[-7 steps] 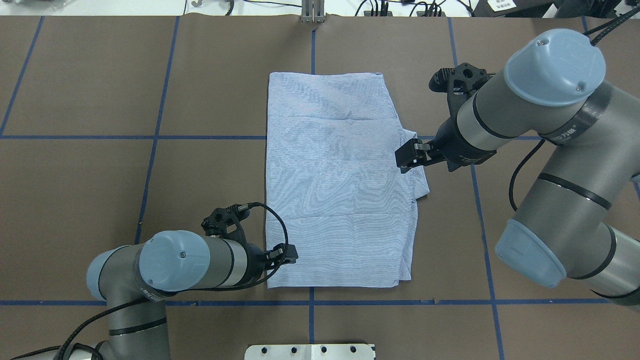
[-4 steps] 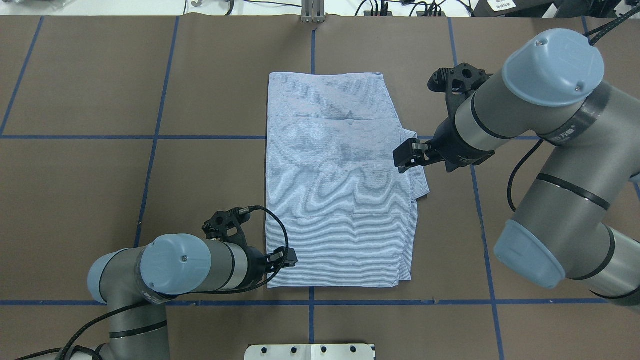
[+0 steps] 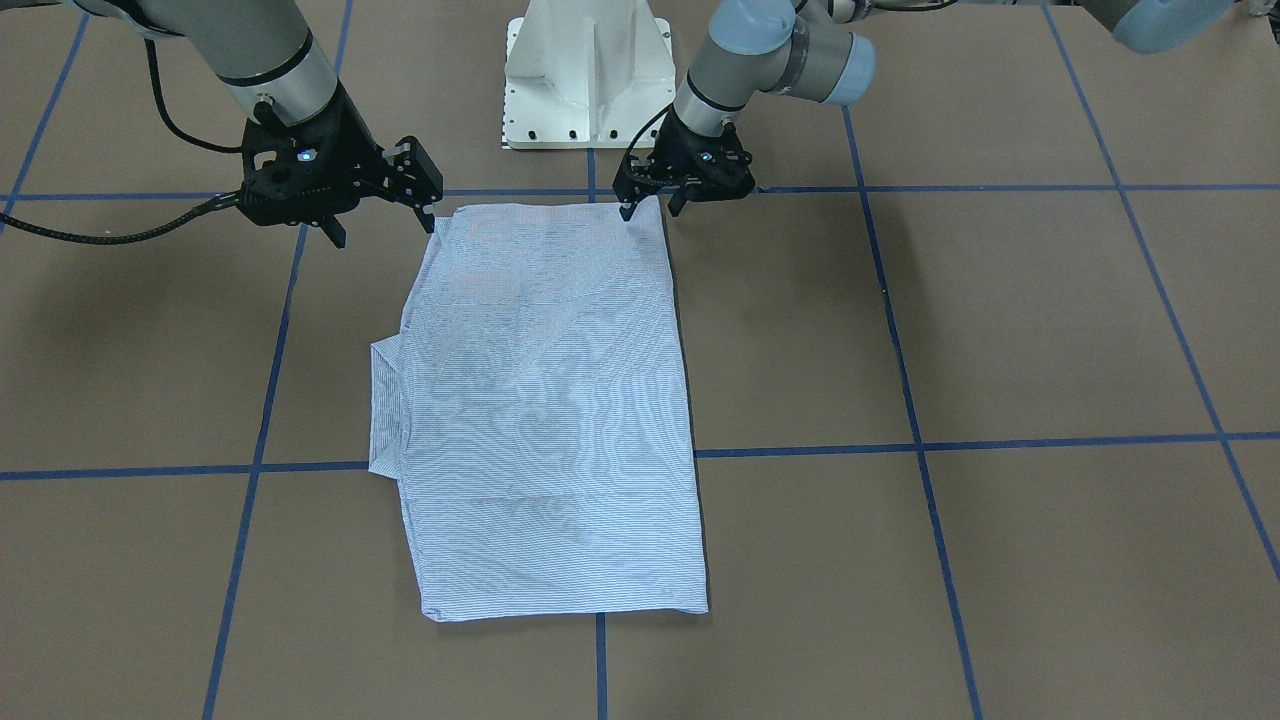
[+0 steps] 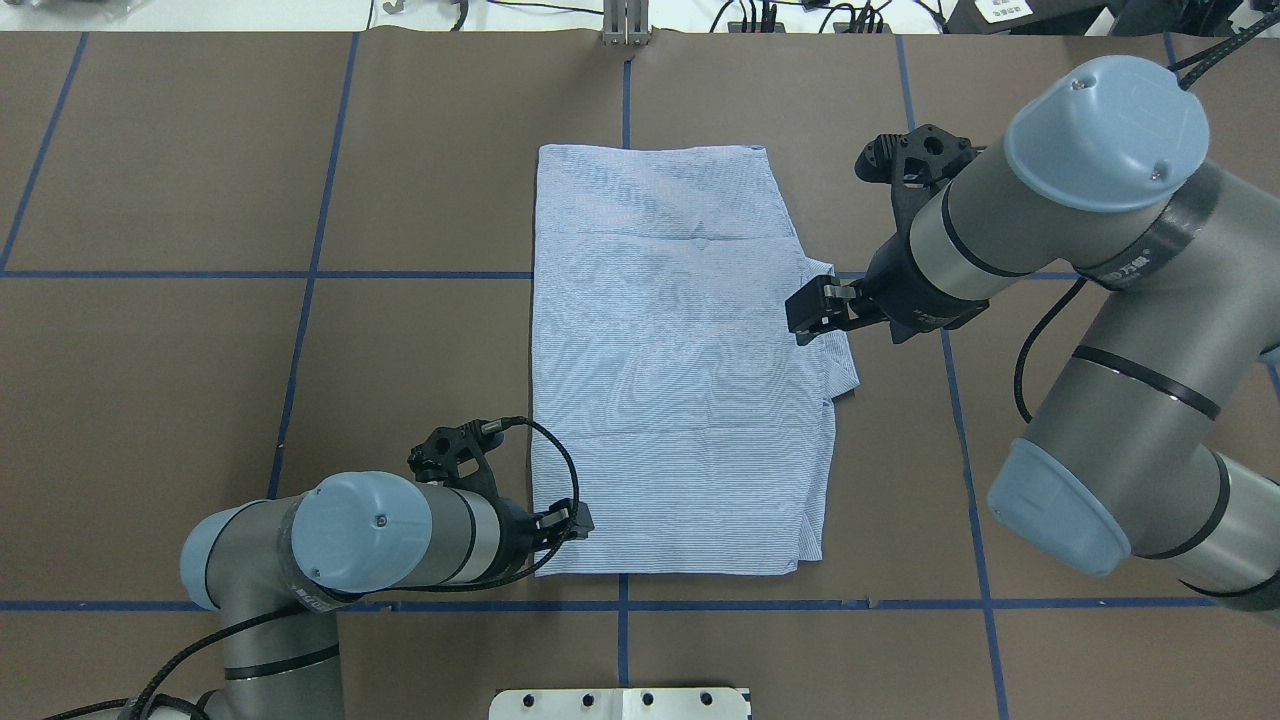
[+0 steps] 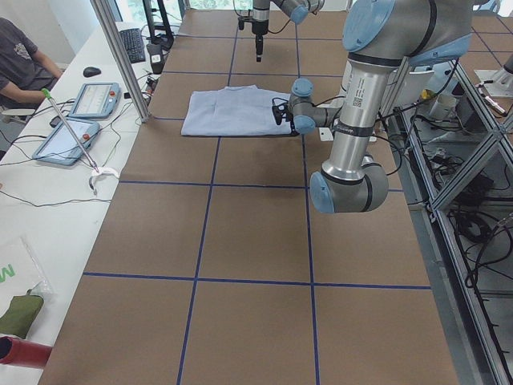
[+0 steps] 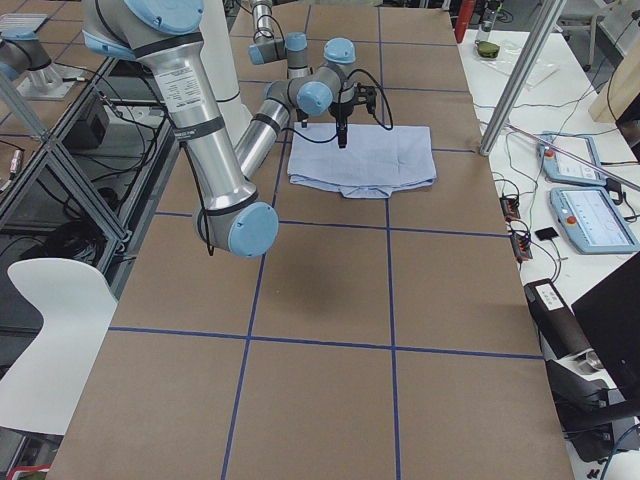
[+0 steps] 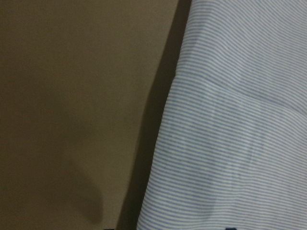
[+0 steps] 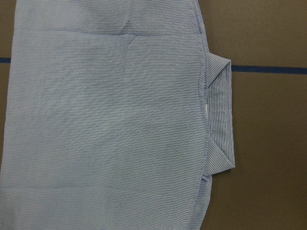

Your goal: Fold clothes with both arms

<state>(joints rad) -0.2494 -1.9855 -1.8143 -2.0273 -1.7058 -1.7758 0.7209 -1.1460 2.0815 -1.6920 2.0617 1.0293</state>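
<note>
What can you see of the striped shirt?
The light-blue, finely white-striped cloth shirt lies flat on the brown table, folded into a creased rectangle. A folded flap juts from its right edge, below the open black right claw. The open black left claw is at its near left corner; contact unclear.

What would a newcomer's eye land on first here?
The light-blue striped shirt lies folded into a rectangle in the middle of the brown table, its collar poking out on the robot's right. The left gripper sits at its near corner; the right gripper hangs open above the collar.
</note>
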